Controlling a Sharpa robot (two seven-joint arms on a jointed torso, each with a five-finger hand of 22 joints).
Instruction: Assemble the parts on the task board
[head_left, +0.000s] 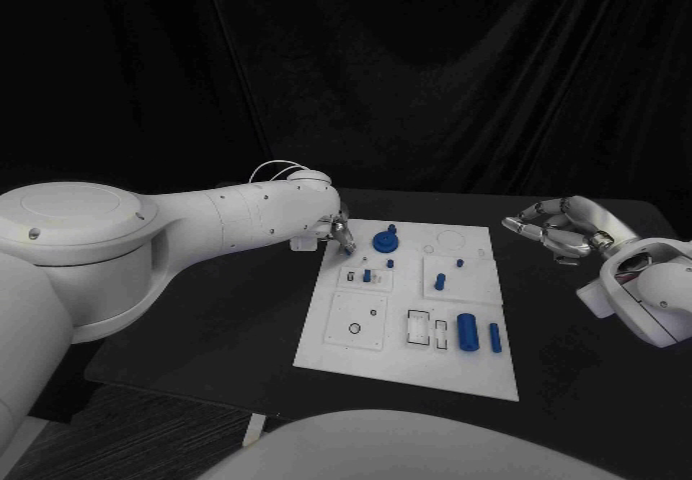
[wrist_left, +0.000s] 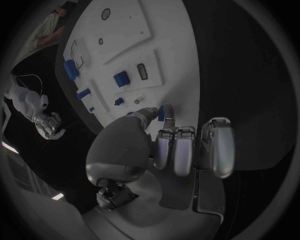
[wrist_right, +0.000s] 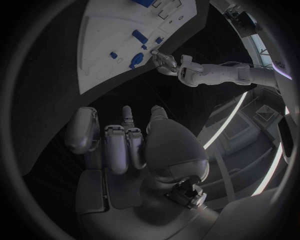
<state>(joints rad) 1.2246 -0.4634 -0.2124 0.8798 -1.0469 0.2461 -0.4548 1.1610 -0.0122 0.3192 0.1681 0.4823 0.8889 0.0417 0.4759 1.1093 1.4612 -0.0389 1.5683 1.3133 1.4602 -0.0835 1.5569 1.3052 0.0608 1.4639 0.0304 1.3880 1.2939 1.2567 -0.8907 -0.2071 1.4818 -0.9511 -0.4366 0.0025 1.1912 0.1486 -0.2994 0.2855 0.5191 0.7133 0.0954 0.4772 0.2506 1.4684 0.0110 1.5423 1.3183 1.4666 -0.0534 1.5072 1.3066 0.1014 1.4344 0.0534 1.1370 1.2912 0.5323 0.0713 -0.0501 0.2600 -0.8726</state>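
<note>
Looking down from the head camera: white board (head_left: 411, 305) lies mid-surface (head_left: 216, 330). Left robot hand (head_left: 335, 232) sits at the board's 11 o'clock corner, just beside a round blue knob (head_left: 385, 241). Two blue cylinders (head_left: 469, 331) lie toward the board's 5 o'clock corner. Right robot hand (head_left: 555, 230) hangs well off the board at 2 o'clock, fingers curled in, holding nothing.

Left wrist camera: left robot hand (wrist_left: 169, 145) has fingers curled; thumb and one finger meet at a small blue piece (wrist_left: 161, 113); whether they grip it I cannot tell. The board (wrist_left: 169, 55) lies beyond.

Right wrist camera: right robot hand (wrist_right: 125, 140) is curled and empty above the dark surface, the board (wrist_right: 106, 35) well apart.
</note>
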